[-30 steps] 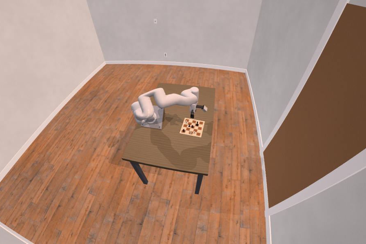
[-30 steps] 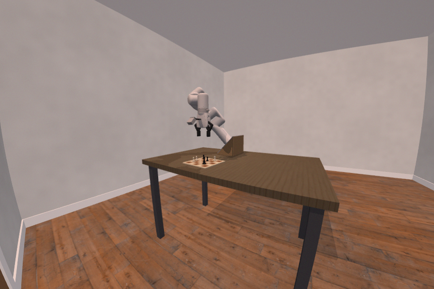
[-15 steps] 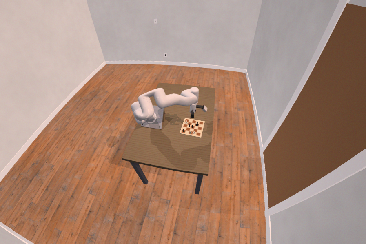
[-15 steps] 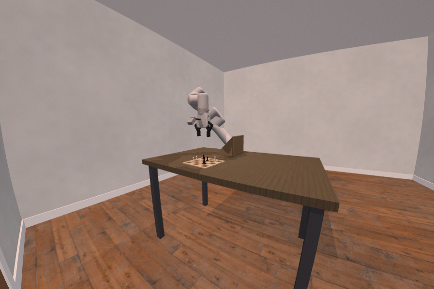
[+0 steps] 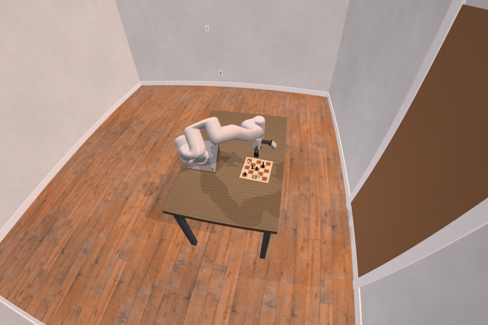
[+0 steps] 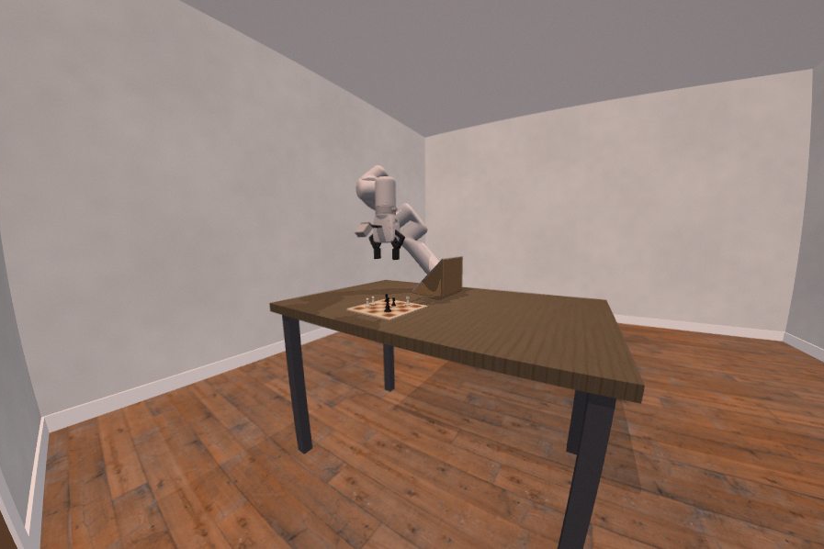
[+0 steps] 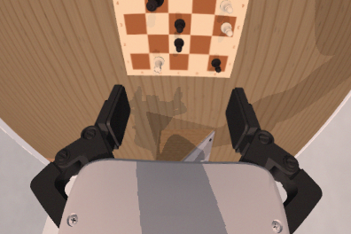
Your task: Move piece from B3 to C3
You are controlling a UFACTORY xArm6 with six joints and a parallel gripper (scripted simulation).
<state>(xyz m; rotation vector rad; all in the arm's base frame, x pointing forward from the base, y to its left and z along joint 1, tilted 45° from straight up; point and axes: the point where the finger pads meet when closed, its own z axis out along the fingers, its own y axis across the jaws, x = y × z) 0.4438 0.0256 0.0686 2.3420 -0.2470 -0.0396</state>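
The small chessboard (image 7: pixel 182 15) lies on the wooden table, and also shows in the top view (image 5: pixel 256 169) and the exterior view (image 6: pixel 387 308). It carries several pieces. A large black piece (image 7: pixel 153 1) stands at upper left. Two small black pieces (image 7: pixel 179 24) (image 7: pixel 178 44) stand one behind the other in the middle column. A white piece (image 7: pixel 158 63) and a black piece (image 7: pixel 215 66) stand in the near row. Two white pieces (image 7: pixel 225 5) (image 7: pixel 226 29) stand at the right edge. All are upright. The edge labels are too small to read, so I cannot tell which piece is on B3. My gripper (image 7: pixel 178 98) (image 6: pixel 386 254) (image 5: pixel 256 154) is open and empty, high above the board.
The arm's base block (image 5: pixel 203 158) stands on the table to the left of the board; it shows as a brown wedge in the exterior view (image 6: pixel 441 277). The board sits near the table's right edge (image 5: pixel 282 168).
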